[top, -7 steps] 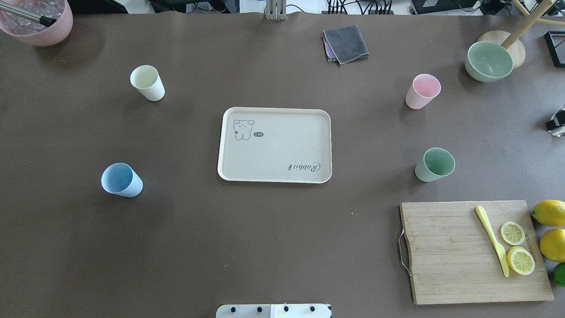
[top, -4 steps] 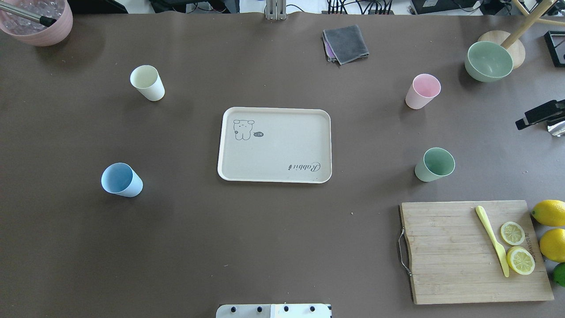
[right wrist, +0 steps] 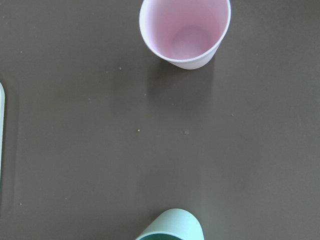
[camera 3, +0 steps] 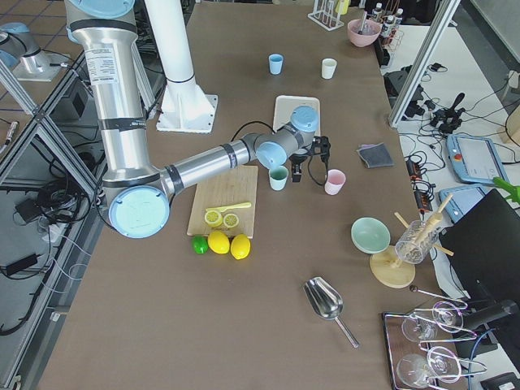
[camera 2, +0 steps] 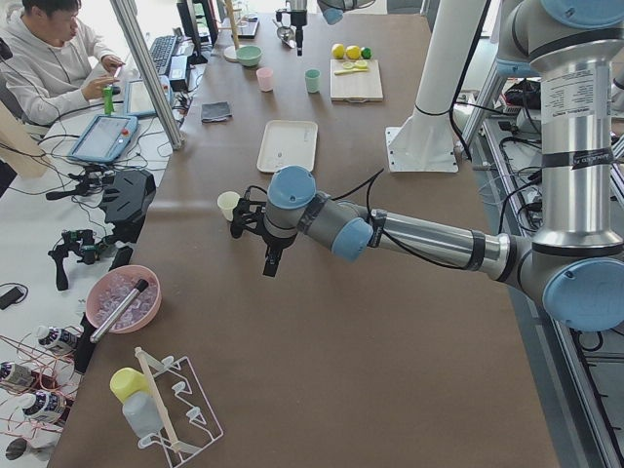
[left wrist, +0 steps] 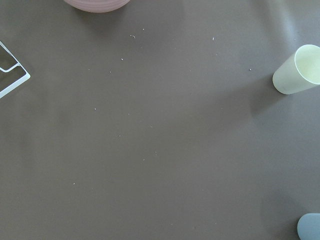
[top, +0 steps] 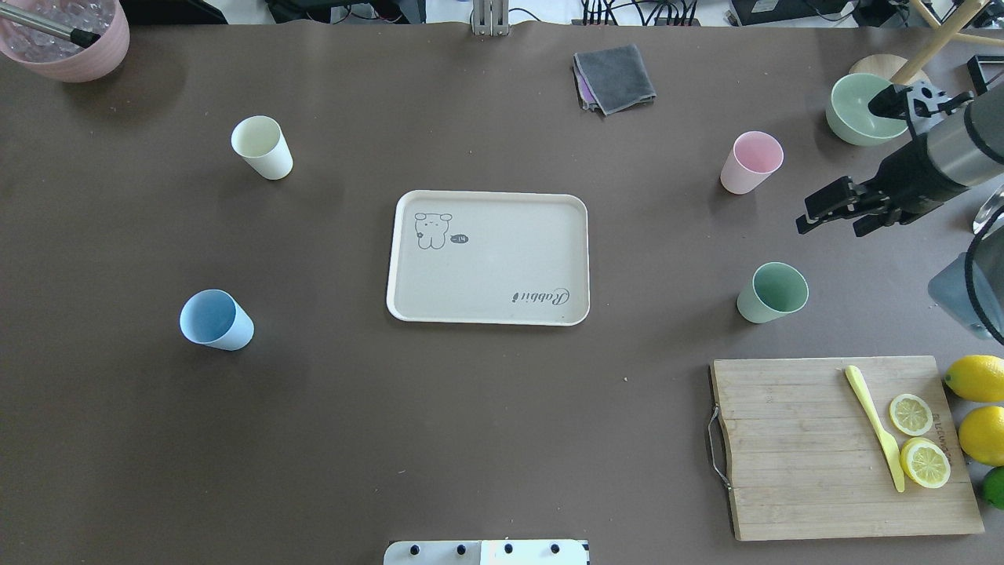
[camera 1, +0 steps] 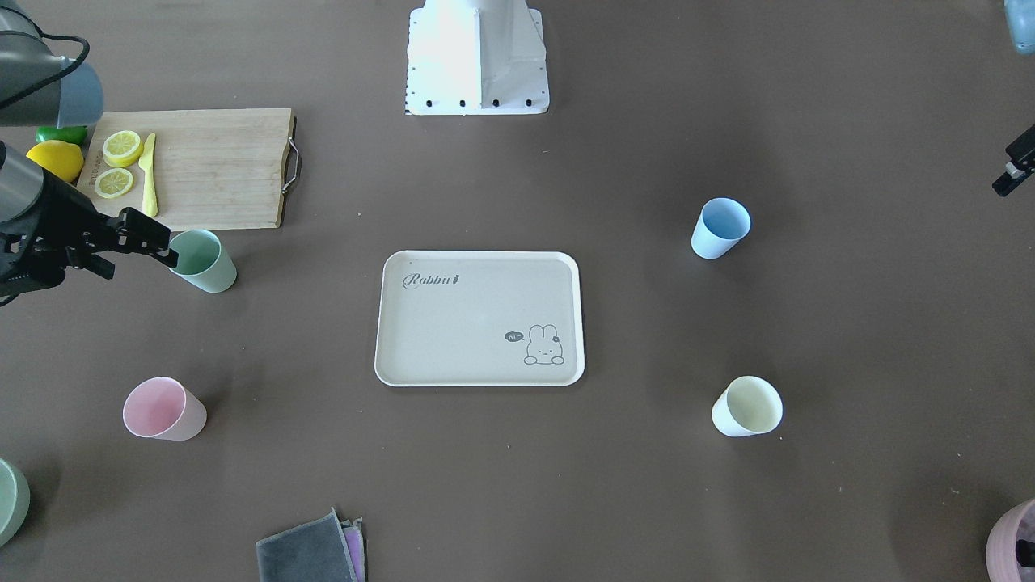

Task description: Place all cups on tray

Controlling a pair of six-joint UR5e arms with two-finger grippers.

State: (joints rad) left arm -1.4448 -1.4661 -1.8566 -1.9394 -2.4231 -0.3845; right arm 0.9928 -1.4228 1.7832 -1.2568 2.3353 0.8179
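Note:
The beige tray lies at the table's middle with nothing on it. All four cups stand upright on the table. The cream-yellow cup and light blue cup stand left of the tray. The pink cup and sage green cup stand right of it. My right gripper is open and empty, above the table between the pink and green cups, to their right; it touches neither. Its wrist view shows the pink cup and the green cup's rim. My left gripper is outside the top view; the left view shows it near the cream cup.
A wooden cutting board with a yellow knife and lemon slices lies front right, with lemons beside it. A green bowl stands back right, a grey cloth at the back, a pink ribbed container back left.
My right arm has come in from the right edge and moved left toward the gap between the pink and green cups. No cup or tray has moved.

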